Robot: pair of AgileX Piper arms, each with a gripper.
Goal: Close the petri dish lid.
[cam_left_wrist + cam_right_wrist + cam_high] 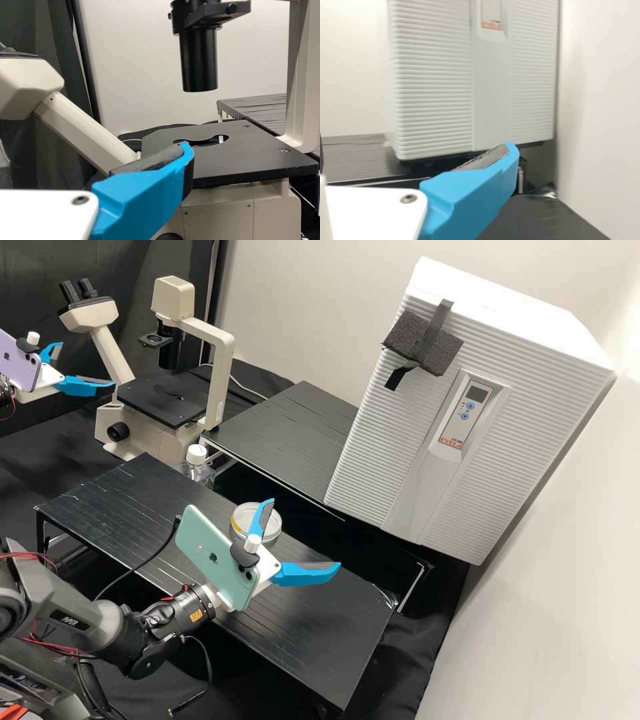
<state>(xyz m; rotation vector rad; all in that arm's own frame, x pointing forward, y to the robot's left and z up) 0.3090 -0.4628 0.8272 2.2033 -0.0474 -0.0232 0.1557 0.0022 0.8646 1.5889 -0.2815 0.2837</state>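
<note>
"The right arm (pixel 110 627) sits closest; the right gripper (pixel 305 533) has its fingers spread wide, holding nothing."

"And the left gripper (pixel 87 364)?"

"Wide apart too, empty, facing the microscope (pixel 222 373)."

"Where's the petri dish (pixel 245 516)?"

"On the black stand (pixel 333 640), partly hidden behind one right finger."

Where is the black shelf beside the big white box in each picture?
High view: the black shelf is near the middle, between the microscope and the white box.
Left wrist view: the black shelf lies beyond the microscope's stage.
Right wrist view: the black shelf runs out beside the white box's lower corner.
Shared landmark: the pale wall behind it.
</note>
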